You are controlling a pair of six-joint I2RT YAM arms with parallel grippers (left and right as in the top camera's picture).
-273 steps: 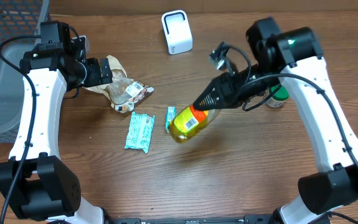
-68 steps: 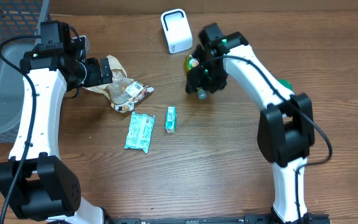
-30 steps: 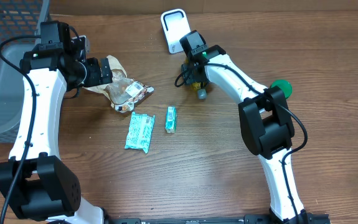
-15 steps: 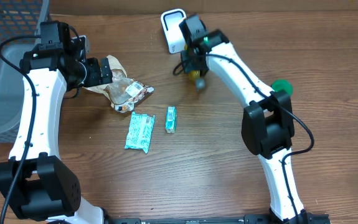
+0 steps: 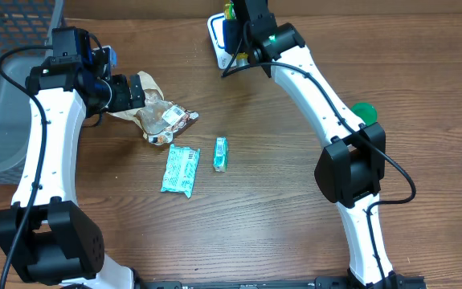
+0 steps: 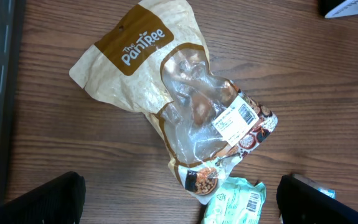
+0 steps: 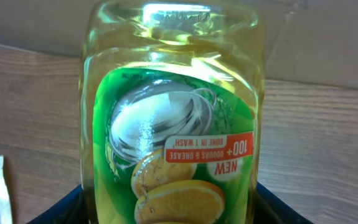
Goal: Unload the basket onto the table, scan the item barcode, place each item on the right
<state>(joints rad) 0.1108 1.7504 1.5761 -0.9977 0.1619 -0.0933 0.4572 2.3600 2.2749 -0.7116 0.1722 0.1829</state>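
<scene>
My right gripper [image 5: 235,24] is shut on a yellow dish soap bottle [image 5: 230,10], held up at the table's far edge directly over the white scanner [image 5: 218,46], which it partly hides. In the right wrist view the bottle [image 7: 172,124] fills the frame with its green lemon label upside down, and a dark finger [image 7: 66,208] shows on each side of it. No barcode shows on this face. My left gripper [image 5: 138,92] hangs open above a tan and clear snack bag [image 6: 185,106], its fingers [image 6: 48,202] spread wide and not touching it.
A teal packet [image 5: 181,170] and a small teal box [image 5: 221,153] lie mid-table below the snack bag [image 5: 162,119]. A green cap [image 5: 363,112] sits at the right. A grey basket [image 5: 6,72] stands at the left edge.
The right arm has carried the bottle back and down over the scanner. The left arm has not moved.
</scene>
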